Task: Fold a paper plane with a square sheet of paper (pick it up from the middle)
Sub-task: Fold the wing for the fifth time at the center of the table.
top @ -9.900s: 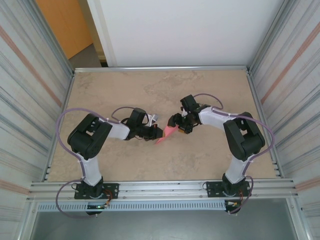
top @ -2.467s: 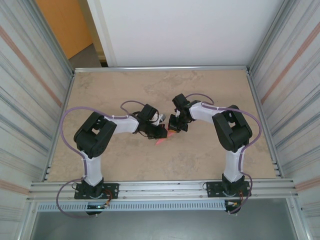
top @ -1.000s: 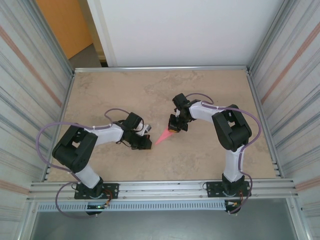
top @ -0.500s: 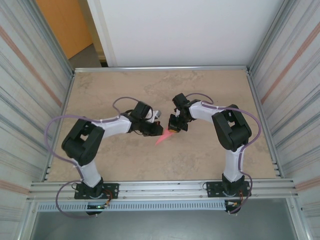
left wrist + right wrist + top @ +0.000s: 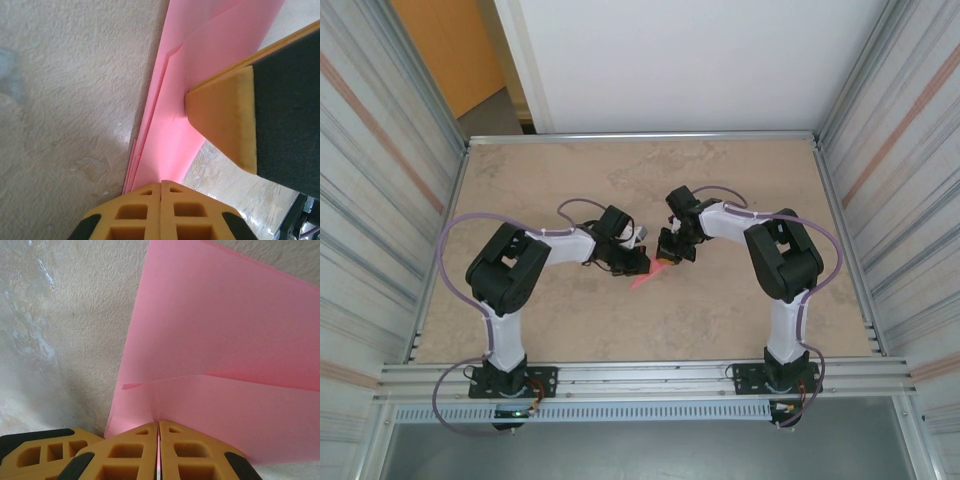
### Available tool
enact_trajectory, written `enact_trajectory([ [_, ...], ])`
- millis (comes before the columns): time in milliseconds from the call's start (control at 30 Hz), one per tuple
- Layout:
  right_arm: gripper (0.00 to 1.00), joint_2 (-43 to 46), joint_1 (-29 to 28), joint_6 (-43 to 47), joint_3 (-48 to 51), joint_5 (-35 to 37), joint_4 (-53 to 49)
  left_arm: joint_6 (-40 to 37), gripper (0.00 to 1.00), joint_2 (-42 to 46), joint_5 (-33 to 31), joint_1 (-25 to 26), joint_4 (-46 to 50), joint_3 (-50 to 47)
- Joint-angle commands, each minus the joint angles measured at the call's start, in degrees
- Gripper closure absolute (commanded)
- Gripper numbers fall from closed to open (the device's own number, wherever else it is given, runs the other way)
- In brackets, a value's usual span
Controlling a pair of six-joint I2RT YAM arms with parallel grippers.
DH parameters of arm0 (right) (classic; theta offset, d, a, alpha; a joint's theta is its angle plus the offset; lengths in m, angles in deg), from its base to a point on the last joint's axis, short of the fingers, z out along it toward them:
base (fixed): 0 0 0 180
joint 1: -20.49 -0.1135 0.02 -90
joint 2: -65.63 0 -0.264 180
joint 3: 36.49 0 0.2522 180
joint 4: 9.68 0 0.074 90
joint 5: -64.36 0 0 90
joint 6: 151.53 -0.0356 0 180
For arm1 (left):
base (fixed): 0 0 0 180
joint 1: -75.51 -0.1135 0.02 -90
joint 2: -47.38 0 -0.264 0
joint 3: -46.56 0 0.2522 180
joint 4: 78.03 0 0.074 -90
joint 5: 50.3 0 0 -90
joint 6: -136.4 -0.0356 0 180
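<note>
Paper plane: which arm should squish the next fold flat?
Probably the left. The left fingers are shut, with their tips at the folded edge of the paper plane, so they look free to press. The right fingers pinch the plane's end, busy holding it.

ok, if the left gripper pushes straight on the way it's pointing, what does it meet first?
The pink paper plane, right at the left gripper's shut tips; the right gripper's finger sits beside that line, depth unclear.

closed left gripper (image 5: pixel 161 185) against the pink paper plane (image 5: pixel 215 50)
</note>
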Motion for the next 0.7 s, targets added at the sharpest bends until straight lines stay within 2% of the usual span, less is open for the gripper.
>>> enact_trajectory([
  [0, 0.89, 3.9, 1.2, 2.6, -0.3, 1.8, 1.7, -1.2, 0.98, -1.5, -3.3, 0.0, 5.5, -0.1],
  [200, 0.9, 5.7, 0.8, 4.0, 4.6, -2.9, 7.9, -1.1, 0.99, -2.0, -4.0, 0.0, 6.1, 0.2],
  [667, 0.92, 3.7, -0.7, 3.9, 9.8, -3.6, 12.6, -0.5, 0.99, -2.1, -4.4, -0.3, 6.6, -0.1],
])
